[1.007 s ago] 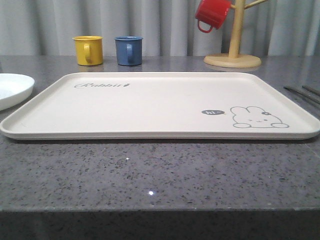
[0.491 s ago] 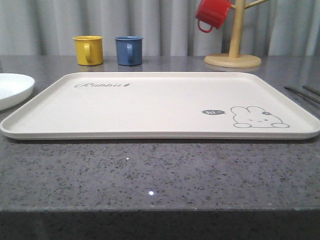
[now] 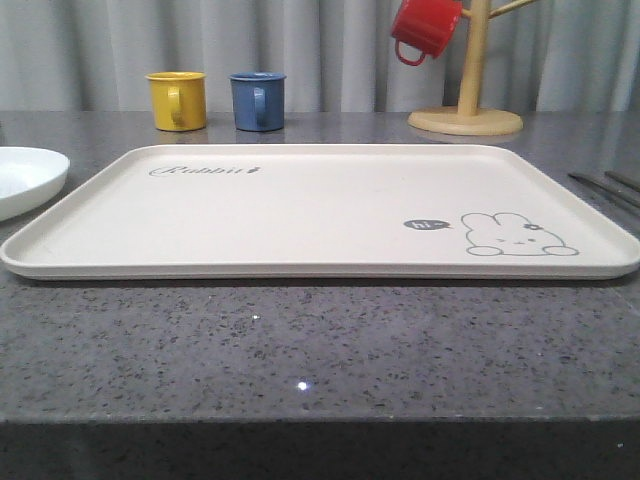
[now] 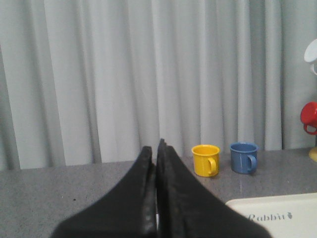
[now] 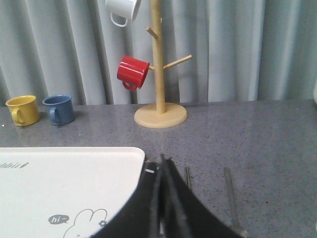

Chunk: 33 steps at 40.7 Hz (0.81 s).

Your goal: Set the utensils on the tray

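Nothing has moved: the tray [image 3: 320, 215] stays bare. Both the left gripper [image 4: 156, 148] and right gripper [image 5: 162, 163] are pressed together, holding nothing. The utensils [image 5: 228, 191] lie just past the right one, waiting.

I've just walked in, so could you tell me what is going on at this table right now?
Nothing is being handled yet. The cream tray lies bare on the grey counter, and the utensils lie on the counter just off its right side. The left gripper and the right gripper are both shut and hold nothing; the right one is above the tray's right edge, near the utensils.
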Each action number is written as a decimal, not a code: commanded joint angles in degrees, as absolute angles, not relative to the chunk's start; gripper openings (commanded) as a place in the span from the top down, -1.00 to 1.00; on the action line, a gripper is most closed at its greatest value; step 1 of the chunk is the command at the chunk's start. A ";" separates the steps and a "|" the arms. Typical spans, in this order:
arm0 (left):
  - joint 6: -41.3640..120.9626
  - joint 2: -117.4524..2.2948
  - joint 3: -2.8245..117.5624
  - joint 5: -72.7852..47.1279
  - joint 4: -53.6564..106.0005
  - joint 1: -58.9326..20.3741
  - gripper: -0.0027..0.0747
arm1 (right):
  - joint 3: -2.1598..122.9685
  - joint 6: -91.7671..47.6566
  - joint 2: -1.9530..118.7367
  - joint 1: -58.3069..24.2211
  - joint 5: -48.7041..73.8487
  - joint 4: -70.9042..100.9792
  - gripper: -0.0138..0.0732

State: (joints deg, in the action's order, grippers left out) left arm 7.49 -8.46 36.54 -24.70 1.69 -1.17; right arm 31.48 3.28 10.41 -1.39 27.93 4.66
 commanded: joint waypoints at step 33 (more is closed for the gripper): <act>7.20 -34.58 41.84 -32.78 2.10 -1.09 0.88 | 41.88 2.83 38.84 -0.96 34.79 1.28 0.37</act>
